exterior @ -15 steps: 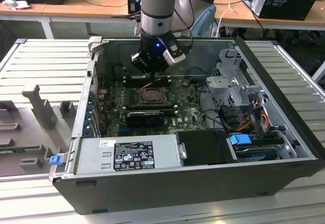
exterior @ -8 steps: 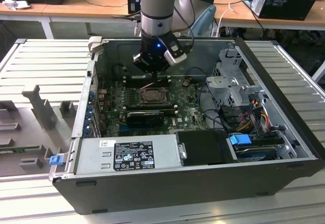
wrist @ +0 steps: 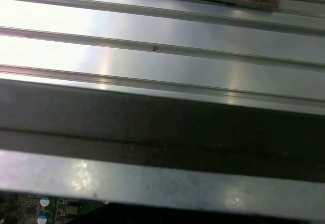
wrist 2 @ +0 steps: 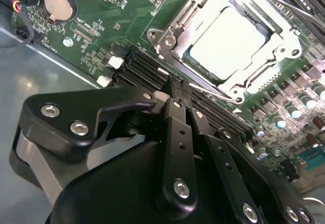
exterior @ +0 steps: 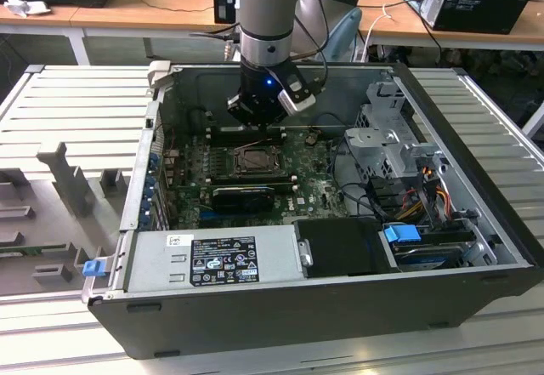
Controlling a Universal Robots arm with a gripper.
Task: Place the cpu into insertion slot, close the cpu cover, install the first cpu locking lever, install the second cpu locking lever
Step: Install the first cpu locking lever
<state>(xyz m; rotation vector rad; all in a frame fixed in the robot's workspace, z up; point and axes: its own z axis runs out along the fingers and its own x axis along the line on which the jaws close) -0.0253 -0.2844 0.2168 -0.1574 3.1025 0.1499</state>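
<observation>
The cpu [wrist 2: 228, 37], a pale square chip, lies flat in the insertion slot [exterior: 253, 161] on the green motherboard. The cpu cover [wrist 2: 284, 43], a metal frame, lies down around it. One thin locking lever [wrist 2: 213, 88] runs along the socket edge nearest my fingers. Another lever [wrist 2: 284, 3] runs along the far edge. My gripper [wrist 2: 173, 84] is shut, with its black fingertips together just beside the near lever, and I see nothing held between them. In the exterior view the gripper [exterior: 259, 118] hangs inside the case, just behind the socket.
Black memory slots [wrist 2: 142, 66] lie beneath my fingers, beside the socket. A power supply [exterior: 217, 260], a dark card [exterior: 242, 196] and a drive cage [exterior: 391, 128] crowd the case. The case wall [wrist: 162, 132] and ribbed metal table [wrist: 162, 41] lie beyond.
</observation>
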